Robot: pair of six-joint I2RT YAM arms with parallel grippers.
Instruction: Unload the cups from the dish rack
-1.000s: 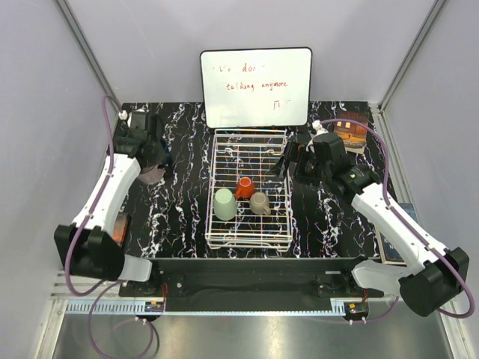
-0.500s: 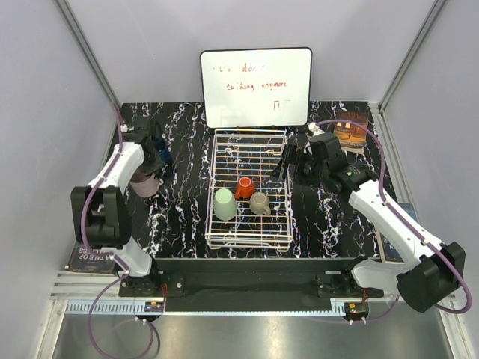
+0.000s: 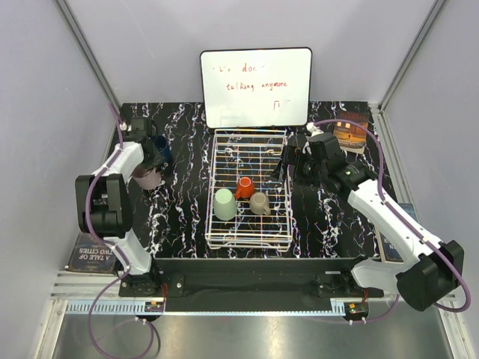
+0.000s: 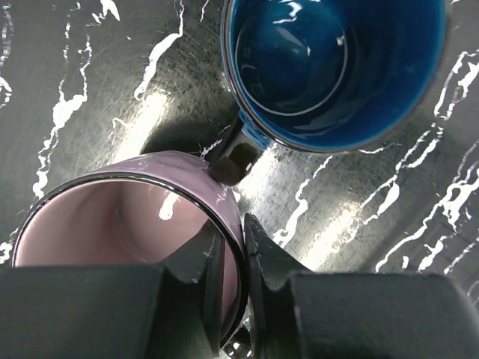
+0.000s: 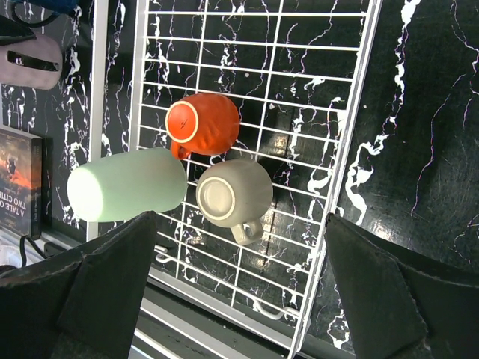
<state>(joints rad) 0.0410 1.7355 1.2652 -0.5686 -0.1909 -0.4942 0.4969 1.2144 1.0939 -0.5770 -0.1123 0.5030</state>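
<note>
The white wire dish rack (image 3: 287,217) sits mid-table. In it lie a mint green mug (image 3: 224,203), an orange-red mug (image 3: 244,188) and a taupe mug (image 3: 259,203). All three show in the right wrist view: mint (image 5: 127,185), orange-red (image 5: 203,123), taupe (image 5: 234,192), on the rack (image 5: 352,149). My right gripper (image 3: 292,166) is open and empty above the rack's right side. My left gripper (image 4: 228,232) is shut on the rim of the pink-lilac mug (image 4: 112,217), which is upright by the dark blue mug (image 4: 329,67) at the far left (image 3: 159,146).
A whiteboard (image 3: 256,87) with red writing stands behind the rack. Books lie at the back right (image 3: 350,129), at the right edge (image 3: 397,224) and at the near left (image 3: 93,253). Grey walls enclose the table on both sides.
My left arm has folded back at the elbow, uncovering the near-left book, while its gripper stays at the pink-lilac mug. My right gripper has stayed in place.
</note>
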